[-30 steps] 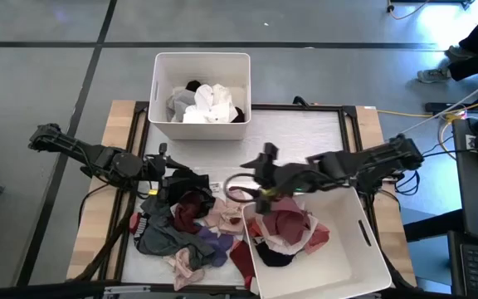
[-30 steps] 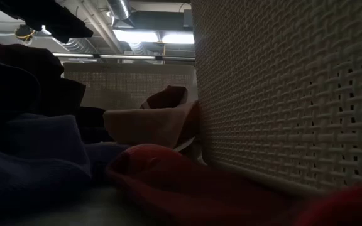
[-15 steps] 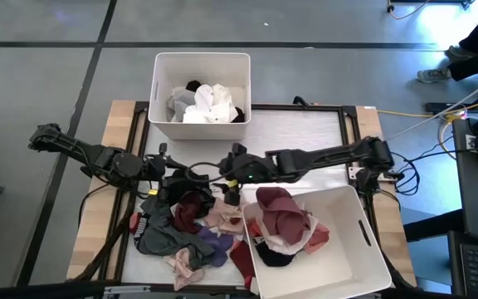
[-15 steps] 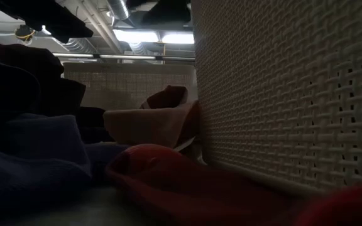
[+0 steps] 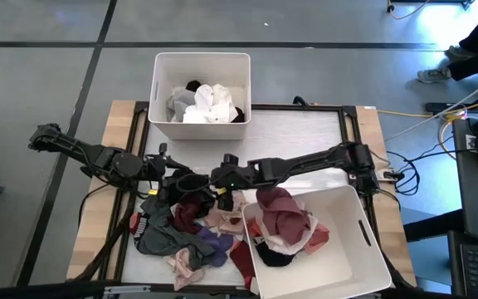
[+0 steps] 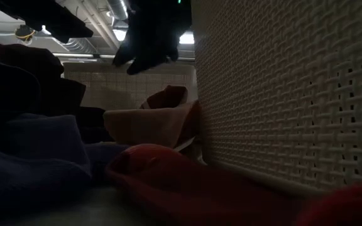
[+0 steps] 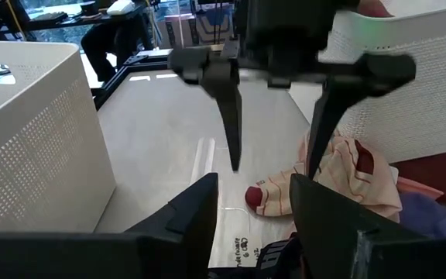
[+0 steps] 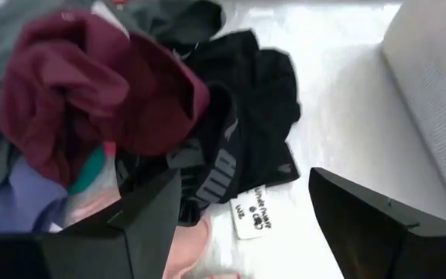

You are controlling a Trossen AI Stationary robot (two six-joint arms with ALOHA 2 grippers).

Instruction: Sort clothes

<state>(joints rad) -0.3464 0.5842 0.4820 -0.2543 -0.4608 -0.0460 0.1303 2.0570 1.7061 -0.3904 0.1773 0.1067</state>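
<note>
Count: 2 white bins, upper centre [image 5: 202, 62] and lower right [image 5: 368, 249]; 2 arms; 3 clothes groups: loose pile [image 5: 185, 228] plus each bin's contents.

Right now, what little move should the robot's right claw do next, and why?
Probably lower the right gripper straight down onto the crumpled black fabric garment. Its fingers are spread open and empty, hovering well above the pile's edge, and the right wrist view shows that black piece lying directly between them. The left gripper waits at the pile's other side, also open.
</note>
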